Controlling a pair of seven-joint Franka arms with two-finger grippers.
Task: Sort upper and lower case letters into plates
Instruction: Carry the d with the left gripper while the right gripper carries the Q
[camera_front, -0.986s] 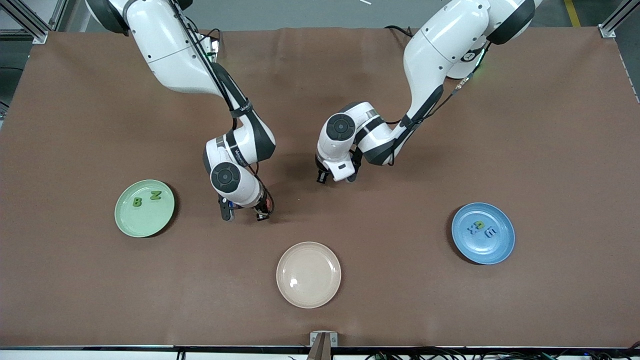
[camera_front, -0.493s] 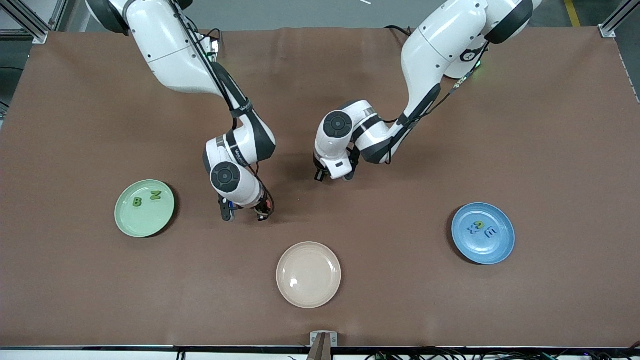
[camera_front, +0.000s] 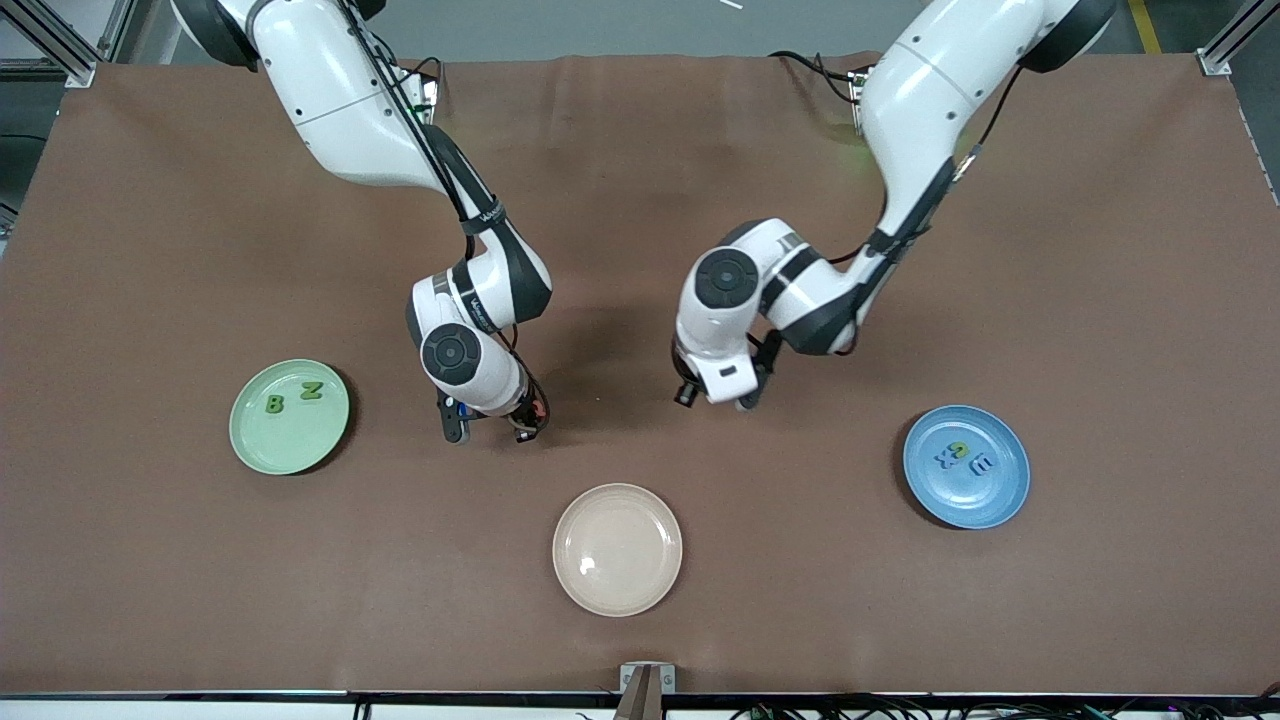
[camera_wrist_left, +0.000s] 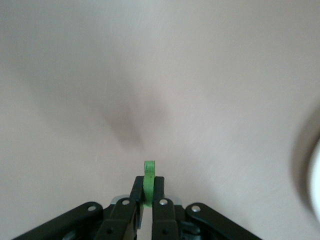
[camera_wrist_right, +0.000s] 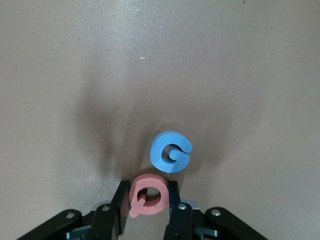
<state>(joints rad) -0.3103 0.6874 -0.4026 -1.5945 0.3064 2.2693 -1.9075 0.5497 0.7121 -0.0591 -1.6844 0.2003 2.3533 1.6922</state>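
My left gripper (camera_wrist_left: 148, 189) is shut on a thin green letter (camera_wrist_left: 149, 175), seen edge-on; in the front view this gripper (camera_front: 715, 398) hangs over bare cloth near the table's middle. My right gripper (camera_wrist_right: 147, 200) is down at the table with both fingers against a flat pink letter Q (camera_wrist_right: 148, 195). A blue letter G (camera_wrist_right: 170, 151) lies just past the Q. In the front view the right gripper (camera_front: 488, 428) hides both. The mint green plate (camera_front: 285, 447) holds a B (camera_front: 273, 404) and a Z (camera_front: 312, 391). The blue plate (camera_front: 962, 503) holds three letters (camera_front: 962, 457).
A cream-beige plate (camera_front: 617, 575) with nothing in it sits nearest the front camera, between the two arms' hands. The brown cloth (camera_front: 800, 600) covers the whole table. The green plate lies toward the right arm's end, the blue plate toward the left arm's end.
The left arm has swung toward the front camera and toward the blue plate, carrying the green letter. The right arm has stayed where it was.
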